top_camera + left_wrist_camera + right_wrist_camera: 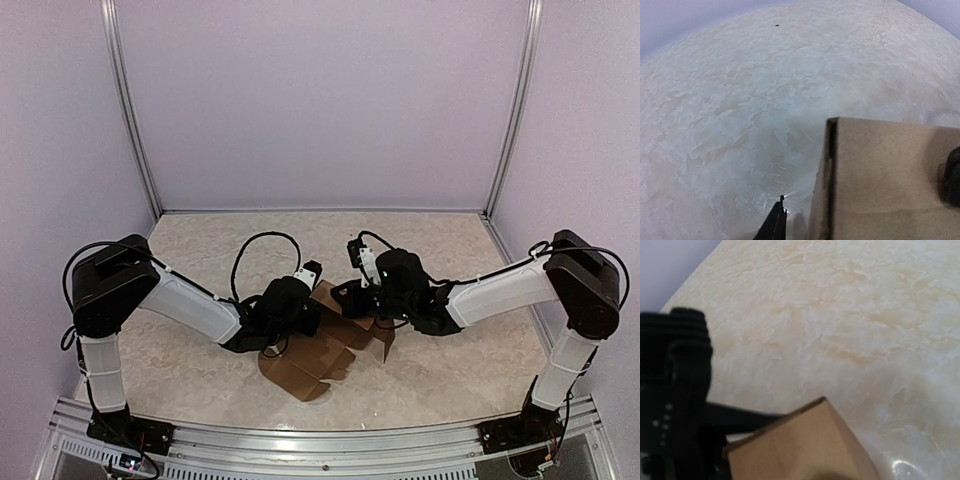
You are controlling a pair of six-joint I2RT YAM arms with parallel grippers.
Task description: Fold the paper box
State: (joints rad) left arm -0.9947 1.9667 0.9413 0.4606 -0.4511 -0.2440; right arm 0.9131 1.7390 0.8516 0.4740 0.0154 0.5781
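Observation:
The paper box point(318, 365) is a brown cardboard sheet, partly folded, lying mid-table with panels raised at its far side. My left gripper point(312, 312) is at the raised panels from the left and my right gripper point(352, 298) from the right. In the left wrist view a cardboard panel point(890, 180) stands upright at the lower right. One dark fingertip point(776, 222) shows left of its edge and the other finger is hidden. In the right wrist view a cardboard corner point(800, 445) covers my right fingers.
The marbled tabletop point(200, 250) stretches back to pale walls and two corner posts. The left arm's black gripper body point(675, 390) fills the left of the right wrist view. A dark part of the right gripper point(952, 175) shows at the panel's right edge.

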